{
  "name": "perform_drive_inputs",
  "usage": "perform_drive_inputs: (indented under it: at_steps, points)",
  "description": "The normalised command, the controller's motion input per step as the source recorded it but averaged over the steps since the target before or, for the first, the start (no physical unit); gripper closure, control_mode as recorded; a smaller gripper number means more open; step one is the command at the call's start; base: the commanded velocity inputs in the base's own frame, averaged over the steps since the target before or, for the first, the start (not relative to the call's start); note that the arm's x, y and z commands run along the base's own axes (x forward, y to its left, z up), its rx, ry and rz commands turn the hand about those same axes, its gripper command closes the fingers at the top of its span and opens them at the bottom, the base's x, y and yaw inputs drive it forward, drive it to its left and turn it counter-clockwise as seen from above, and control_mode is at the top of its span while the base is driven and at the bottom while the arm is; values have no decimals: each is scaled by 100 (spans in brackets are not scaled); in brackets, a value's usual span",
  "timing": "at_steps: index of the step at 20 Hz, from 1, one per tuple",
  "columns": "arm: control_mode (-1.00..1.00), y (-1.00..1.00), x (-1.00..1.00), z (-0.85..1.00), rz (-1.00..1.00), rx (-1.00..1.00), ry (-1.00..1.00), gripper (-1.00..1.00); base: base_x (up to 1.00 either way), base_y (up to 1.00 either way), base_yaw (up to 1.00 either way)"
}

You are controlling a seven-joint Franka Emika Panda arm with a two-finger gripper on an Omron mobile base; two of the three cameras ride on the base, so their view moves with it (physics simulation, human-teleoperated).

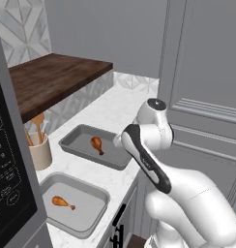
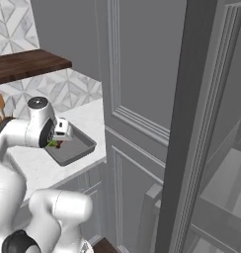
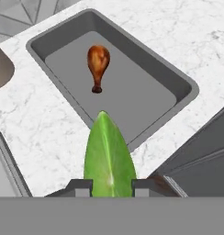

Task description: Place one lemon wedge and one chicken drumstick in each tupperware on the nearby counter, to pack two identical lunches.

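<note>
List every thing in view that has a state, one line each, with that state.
gripper: jaws shut on the lemon wedge, above the counter.
lemon wedge: held, green, pointing toward the far tupperware.
far tupperware: open, one chicken drumstick lying inside, no lemon in it.
near tupperware: open, one drumstick lying inside, no lemon in it.
utensil cup: upright, wooden utensils in it.

Counter (image 1: pixel 112 114): white stone, faint grey marbling, smooth. Both tupperware (image 3: pixel 176 87) (image 1: pixel 98 201): matt grey, plastic-looking. Drumsticks (image 3: pixel 98 64) (image 1: pixel 63 202): glossy brown skin. Lemon wedge (image 3: pixel 108 158): smooth green rind, slight sheen. Upper top (image 1: pixel 52 80): dark wood, visible grain. Utensil cup (image 1: pixel 40 155): matt beige
</note>
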Motion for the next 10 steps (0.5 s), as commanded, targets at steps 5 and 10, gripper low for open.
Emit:
perform_drive_inputs:
  at_steps: [5, 10]
  points:
    - [-100, 3, 38, -53, 0, -4, -2, 100, 0, 0, 0]
    - [-100, 12, 39, -29, 0, 0, 2, 100, 0, 0, 0]
